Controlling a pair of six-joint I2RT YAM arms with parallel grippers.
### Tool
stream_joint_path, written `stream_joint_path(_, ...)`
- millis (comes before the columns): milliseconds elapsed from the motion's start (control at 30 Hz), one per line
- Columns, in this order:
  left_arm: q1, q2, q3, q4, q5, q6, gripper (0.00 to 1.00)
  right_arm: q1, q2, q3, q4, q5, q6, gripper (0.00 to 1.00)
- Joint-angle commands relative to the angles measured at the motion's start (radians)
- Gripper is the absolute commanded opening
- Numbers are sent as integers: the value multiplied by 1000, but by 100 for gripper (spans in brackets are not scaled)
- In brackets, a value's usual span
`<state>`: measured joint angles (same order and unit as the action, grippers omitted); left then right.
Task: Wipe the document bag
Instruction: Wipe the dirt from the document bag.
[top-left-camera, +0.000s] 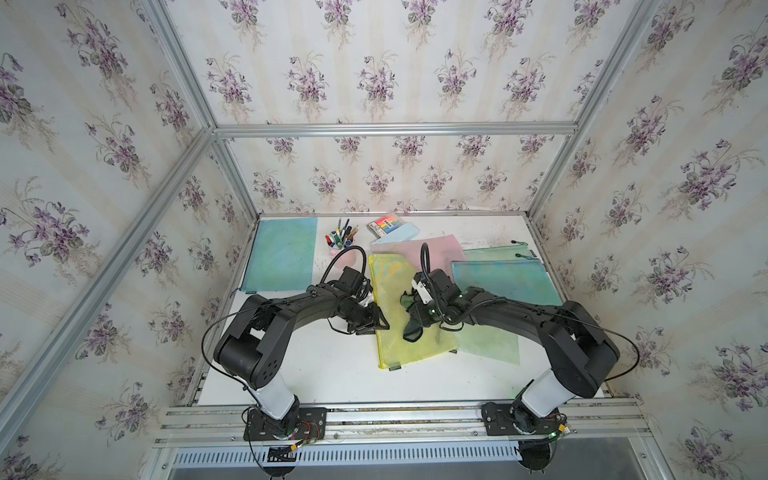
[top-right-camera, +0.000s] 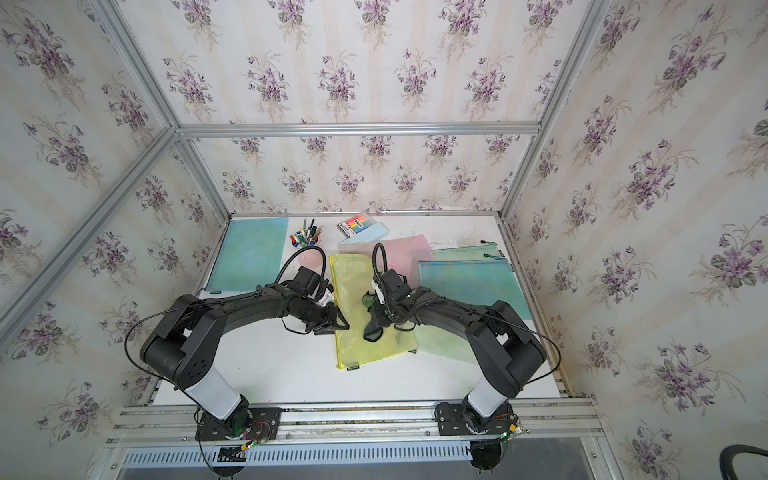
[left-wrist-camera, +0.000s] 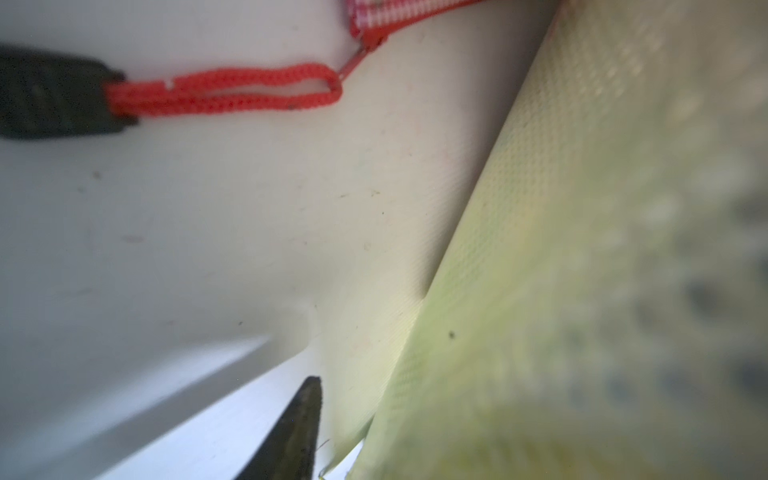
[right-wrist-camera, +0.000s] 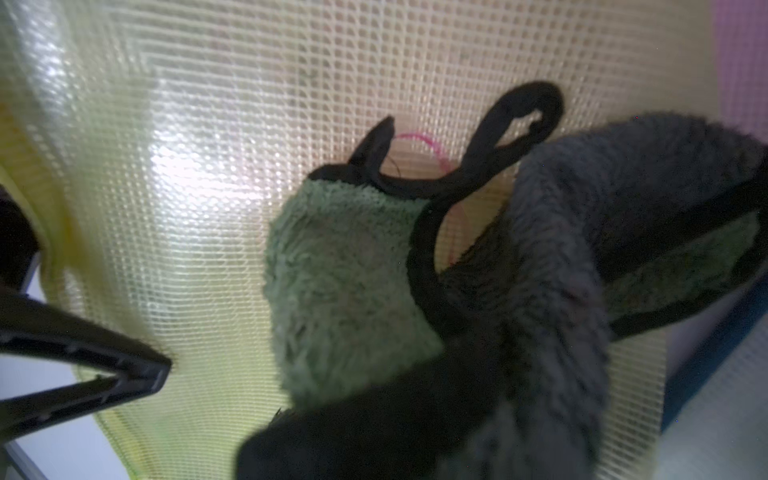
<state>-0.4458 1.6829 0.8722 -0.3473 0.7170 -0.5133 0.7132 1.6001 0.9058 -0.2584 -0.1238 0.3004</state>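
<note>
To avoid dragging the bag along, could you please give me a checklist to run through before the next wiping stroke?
1. Right gripper shut on the green and dark grey terry cloth: ok.
2. Cloth resting on the yellow mesh document bag: ok.
3. Left gripper gripping the bag's edge: cannot tell; its tips sit at that edge.
4. Bag lying flat: not ok; it appears rippled beside the left gripper in the right wrist view.
5. Bag's top free of other things: ok; only the cloth lies on it.
</note>
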Motion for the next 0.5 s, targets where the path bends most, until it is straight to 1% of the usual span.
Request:
stream_joint_path(0, -1, -6, 5, -29, -93, -7, 25, 2, -56, 23, -28, 73, -11, 14)
stream_joint_path(67, -1, 1, 15, -74, -101, 4, 13, 3, -83, 61, -69, 128, -53, 14)
stream_joint_path(133, 0, 4, 19, -112, -59, 20, 7, 6, -81, 123, -117, 141, -98, 14)
stream_joint_path(233, -1, -10, 5, -123, 84, 54, 4, 50, -67, 186, -153, 184, -146, 14)
stream_joint_path(333, 17, -22, -6, -139, 198, 90, 3, 114, -46, 198, -113, 160, -147, 14)
stream_joint_path(400, 42, -18, -16, -160, 230, 123, 1, 138, -4, 197, -72, 113, -100, 14)
stream_joint_path(467, 76, 8, -16, -203, 227, 173, 0, 157, 51, 181, -12, 95, -57, 14)
